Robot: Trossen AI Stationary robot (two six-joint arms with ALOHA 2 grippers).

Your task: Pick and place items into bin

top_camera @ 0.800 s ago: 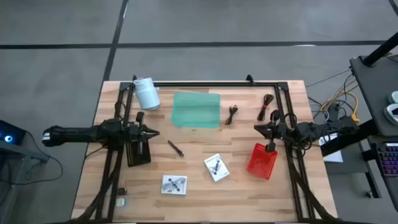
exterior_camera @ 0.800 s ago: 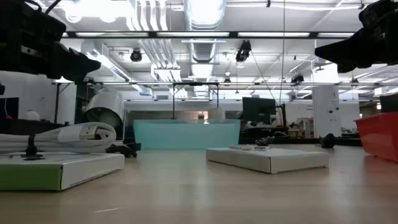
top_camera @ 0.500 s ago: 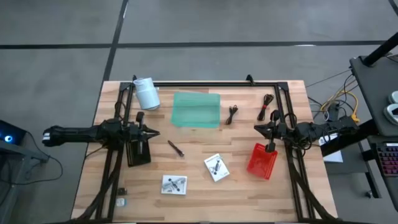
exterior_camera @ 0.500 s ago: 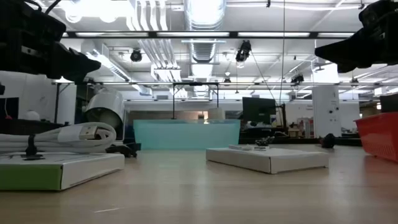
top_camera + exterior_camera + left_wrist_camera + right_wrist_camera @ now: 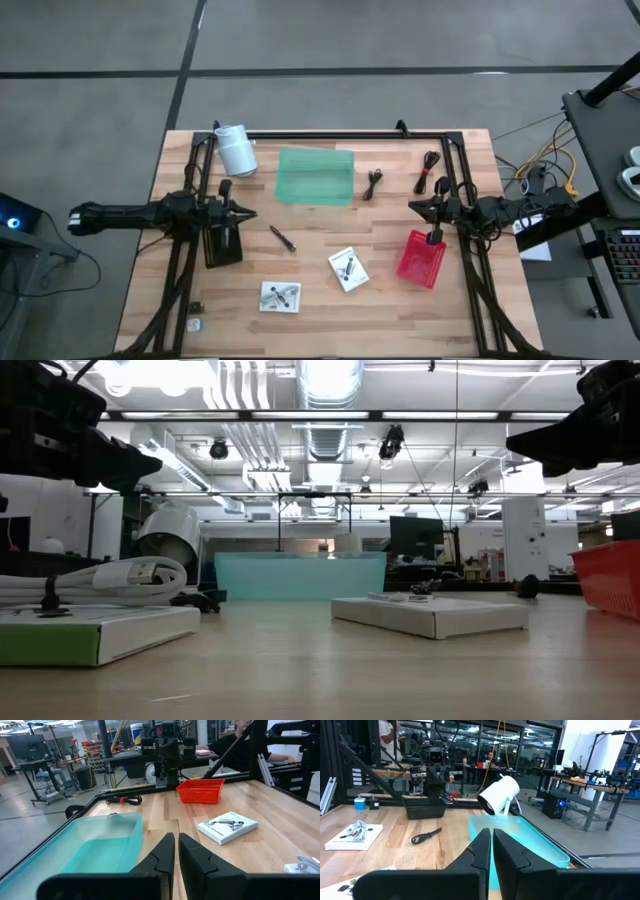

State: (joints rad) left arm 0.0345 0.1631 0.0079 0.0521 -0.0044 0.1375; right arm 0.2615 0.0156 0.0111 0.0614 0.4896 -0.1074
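Observation:
In the high view the translucent green bin (image 5: 315, 176) stands at the table's far middle. Two coiled black cable bundles (image 5: 374, 183) (image 5: 430, 172) lie to its right. A thin dark pen-like tool (image 5: 282, 238) lies at mid-table, and two white packets (image 5: 347, 268) (image 5: 280, 297) lie flat nearer the near edge. My left gripper (image 5: 246, 213) hovers shut above the table's left side, pointing right. My right gripper (image 5: 414, 207) hovers shut on the right, pointing left. Both show shut fingers in their wrist views (image 5: 176, 851) (image 5: 491, 848).
A white cylindrical roll (image 5: 235, 150) stands at the far left corner. A red basket (image 5: 422, 258) sits under my right arm and a black basket (image 5: 222, 243) under my left. A dark frame runs along the table's far and side edges. People show in the room beyond.

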